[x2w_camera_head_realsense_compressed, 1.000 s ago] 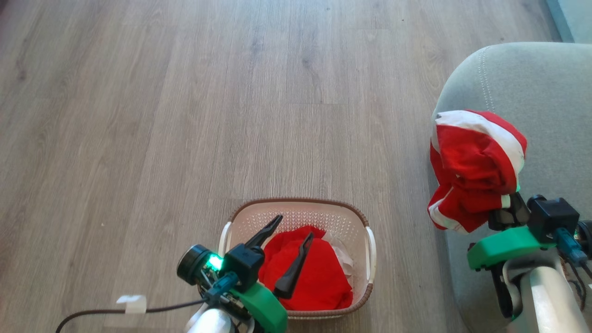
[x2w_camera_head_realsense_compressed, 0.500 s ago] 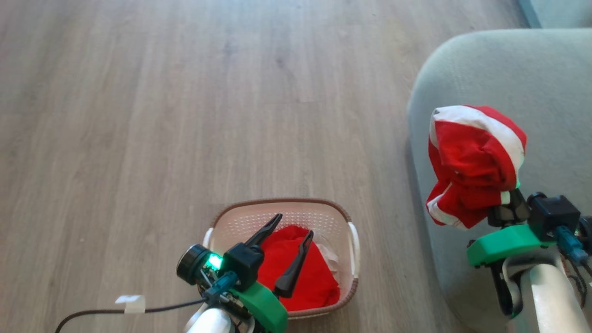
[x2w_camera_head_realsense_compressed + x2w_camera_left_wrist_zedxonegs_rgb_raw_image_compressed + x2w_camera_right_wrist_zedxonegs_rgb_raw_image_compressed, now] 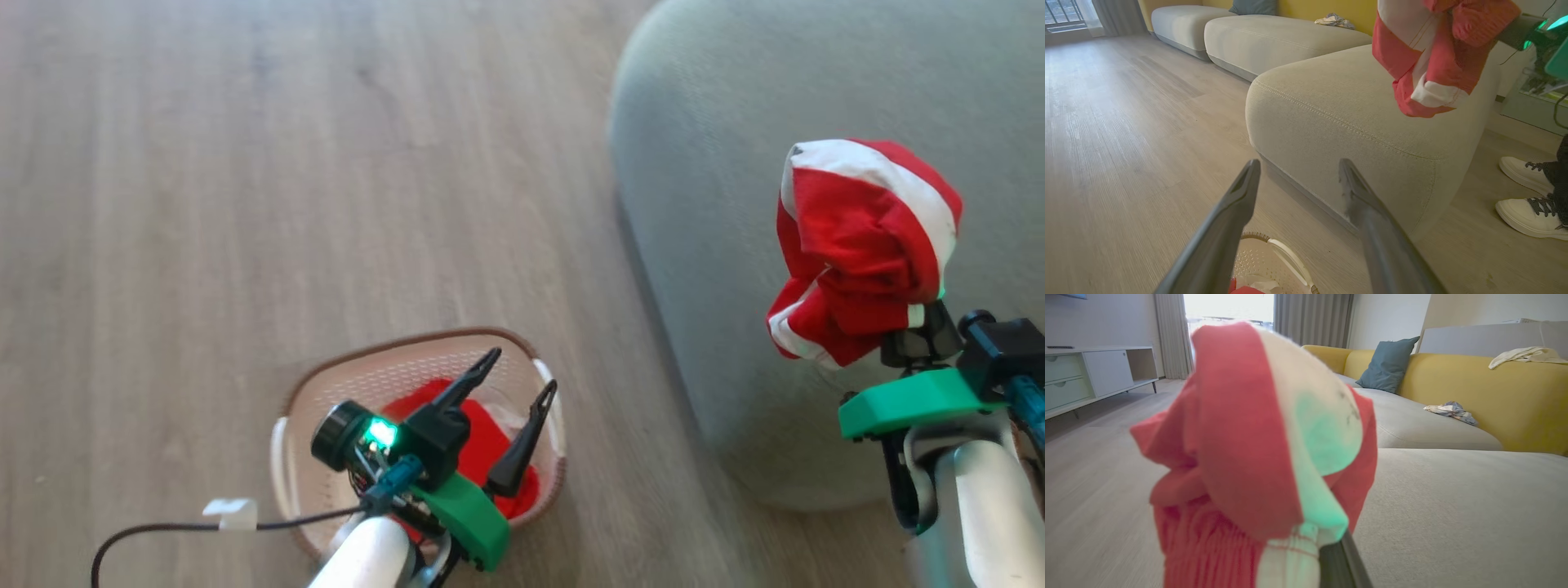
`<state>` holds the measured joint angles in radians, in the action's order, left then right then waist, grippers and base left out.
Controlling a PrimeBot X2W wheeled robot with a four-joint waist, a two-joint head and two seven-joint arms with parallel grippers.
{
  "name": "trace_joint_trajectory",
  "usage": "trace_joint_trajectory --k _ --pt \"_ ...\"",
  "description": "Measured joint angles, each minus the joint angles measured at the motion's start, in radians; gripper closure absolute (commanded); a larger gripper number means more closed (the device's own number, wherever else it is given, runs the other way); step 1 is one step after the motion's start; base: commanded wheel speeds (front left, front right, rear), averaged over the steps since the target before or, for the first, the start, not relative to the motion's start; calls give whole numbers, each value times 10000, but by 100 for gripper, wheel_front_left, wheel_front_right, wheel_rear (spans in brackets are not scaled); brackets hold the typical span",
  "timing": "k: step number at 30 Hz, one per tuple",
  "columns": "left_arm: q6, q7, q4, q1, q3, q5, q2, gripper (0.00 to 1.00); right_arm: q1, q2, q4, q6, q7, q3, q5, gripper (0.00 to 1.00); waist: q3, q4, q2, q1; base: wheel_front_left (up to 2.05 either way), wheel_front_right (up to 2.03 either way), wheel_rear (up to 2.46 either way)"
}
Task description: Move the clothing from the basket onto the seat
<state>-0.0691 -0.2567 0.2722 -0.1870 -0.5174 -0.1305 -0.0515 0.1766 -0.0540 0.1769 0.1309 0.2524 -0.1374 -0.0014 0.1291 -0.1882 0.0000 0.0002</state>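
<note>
Found clamped in the right gripper (image 3: 914, 347): a bunched red-and-white garment (image 3: 865, 245), raised over the near end of the grey seat (image 3: 735, 163) and seemingly clear of the cushion, judging from the left wrist view. Found above the basket (image 3: 384, 347) on the wood floor (image 3: 204, 204): left gripper (image 3: 522, 371), spread wide and empty. Found inside the basket: more red clothing (image 3: 490, 445), heaped against the right-hand wall.

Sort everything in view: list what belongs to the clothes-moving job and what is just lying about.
Part of the job:
seat
basket
clothing in the basket
clothing held over the seat

Just lying about:
teal cushion
crumpled cloth
pale draped cloth
a person's white shoes
</note>
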Motion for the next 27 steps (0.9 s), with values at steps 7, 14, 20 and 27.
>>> trace_joint_trajectory --k 7,14,20,27 --pt "-159 0 27 -210 -25 192 2 0 1 23 -42 0 0 -205 13 100 424 -1053 0 0 0 0 0" --pt "-167 0 19 -236 -67 265 -2 0 1 69 -40 0 0 -255 261 100 633 -2003 0 0 0 0 0" --pt "-171 0 17 -346 -190 286 0 0 1 73 -38 0 0 -384 579 100 726 -2479 0 -2 0 0 0" --pt "-251 0 23 -409 -290 414 0 0 188 96 -228 0 0 -731 36 100 918 -2474 0 -2 0 0 0"
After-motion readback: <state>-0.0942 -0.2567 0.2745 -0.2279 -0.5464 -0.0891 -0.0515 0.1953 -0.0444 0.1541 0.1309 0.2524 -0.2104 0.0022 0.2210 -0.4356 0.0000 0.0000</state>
